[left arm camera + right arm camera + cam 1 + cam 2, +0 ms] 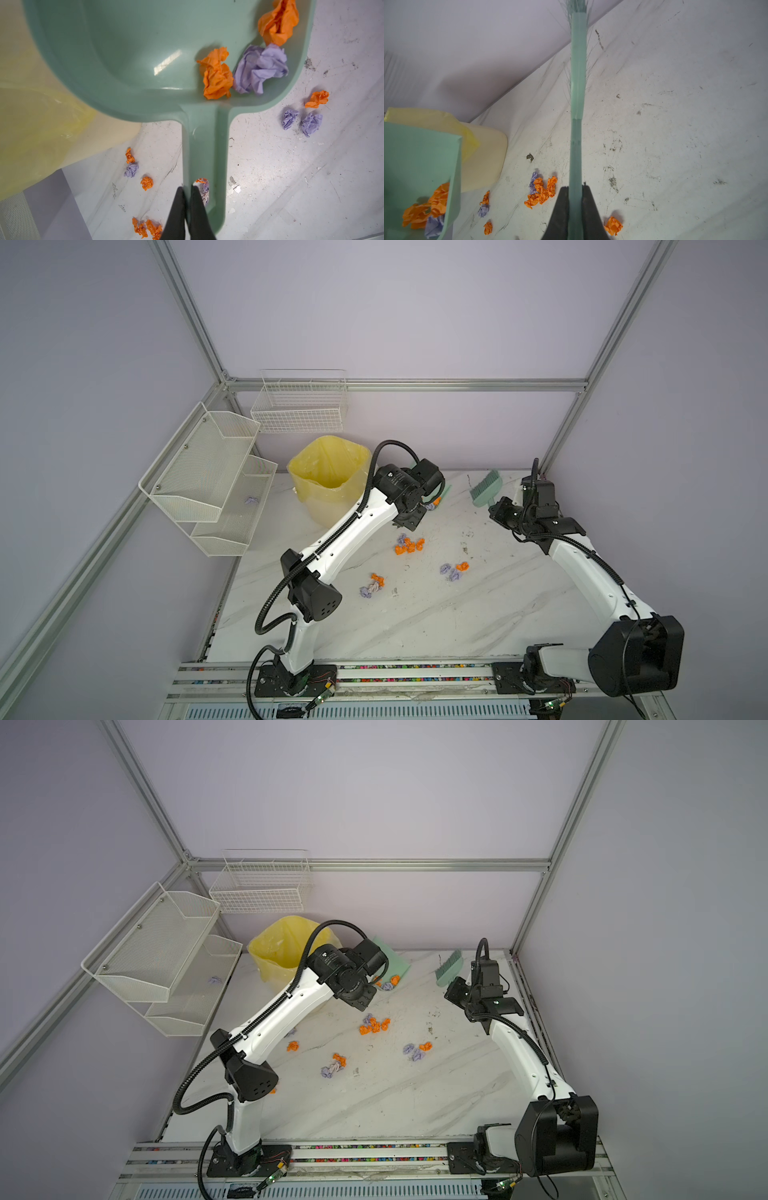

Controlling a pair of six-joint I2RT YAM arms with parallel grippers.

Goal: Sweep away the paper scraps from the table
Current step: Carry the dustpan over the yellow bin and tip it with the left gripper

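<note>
The white-and-black left arm (353,526) stretches forward, left gripper (188,190) pinched closed; the right arm (590,576) bends inward, right gripper (576,188) likewise clamped.

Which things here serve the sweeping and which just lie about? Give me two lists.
For the job: paper scraps, table, dustpan in the left gripper, brush in the right gripper, yellow-lined bin.
Lying about: wire basket, mesh shelves.
</note>
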